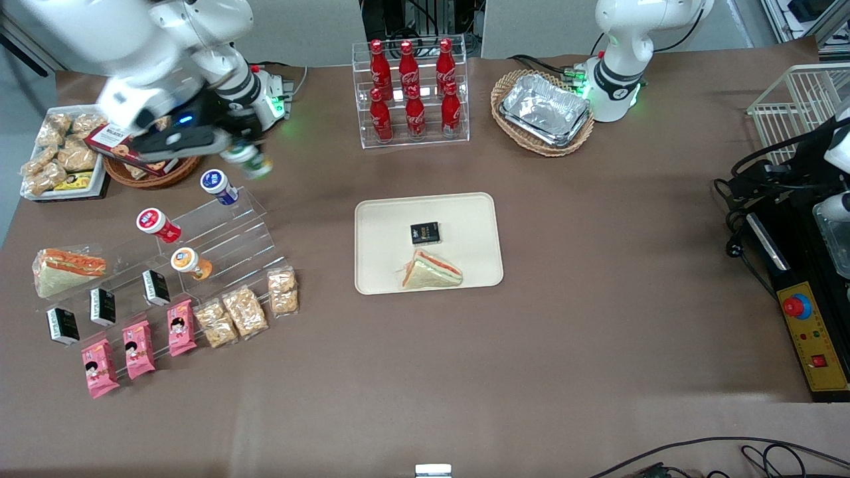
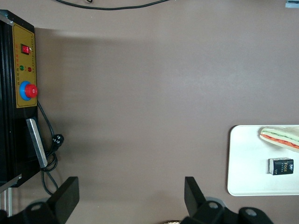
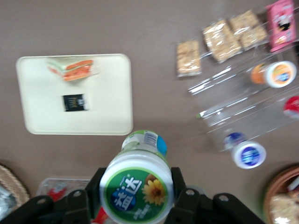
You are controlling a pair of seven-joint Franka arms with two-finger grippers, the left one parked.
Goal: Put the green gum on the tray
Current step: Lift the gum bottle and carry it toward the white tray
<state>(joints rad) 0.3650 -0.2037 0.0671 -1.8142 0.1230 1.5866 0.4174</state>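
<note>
Front view first: the gripper is up in the air near the bench's back edge at the working arm's end, just above the clear acrylic step rack, and it's clamped on the green gum. The bottle looks tilted and a bit smeared, so I'd guess the arm is mid-swing. The blue-lidded bottle sits on the rack just below it, with the red-lidded and orange-lidded ones lower down the steps. The tray lies flat around the middle of the bench, well apart from the gripper, already carrying 1 sandwich and 1 small black packet.

Left wrist view: only one end of the tray shows, with the sandwich and the black packet on it. No gum in there yet.

Right wrist view: the gum fills the foreground, lid toward the camera, pinched between the 2 fingers. The tray is down below and off to the side, not under the bottle.

So my read is the pick is done and the carry is the step in hand. The next move calls for bringing the bottle over a bare patch of tray, clear of the sandwich and packet, lowering it until it rests, then letting go.
</note>
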